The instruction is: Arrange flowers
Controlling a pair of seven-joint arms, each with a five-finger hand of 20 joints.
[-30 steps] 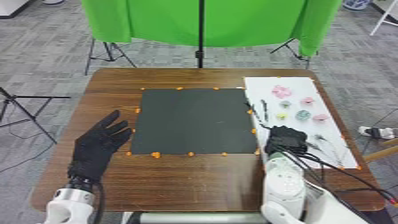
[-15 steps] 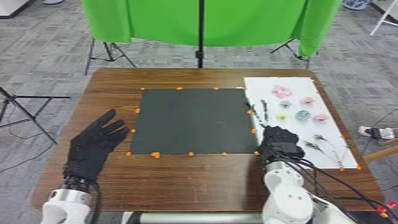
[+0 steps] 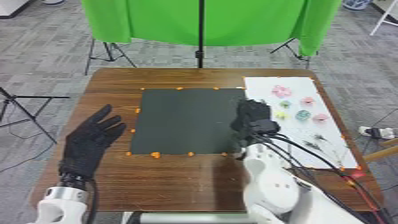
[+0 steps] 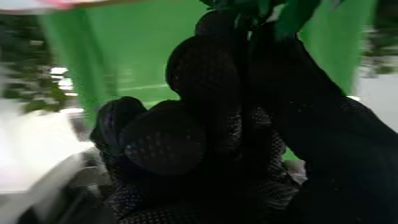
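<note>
Brown worktop (image 3: 178, 185) beneath, the right hand (image 3: 252, 116) pinches a leafy green sprig (image 4: 298, 16) over the right edge of the black mat (image 3: 187, 120), which spreads to its left; pink flower (image 3: 282, 91) to its right

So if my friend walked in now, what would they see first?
Probably the bright green cloth hanging behind the table. Next, the robot's black-gloved right hand, holding something green over the right edge of the dark square. Then the pink flowers on the white sheet, on the right.
</note>
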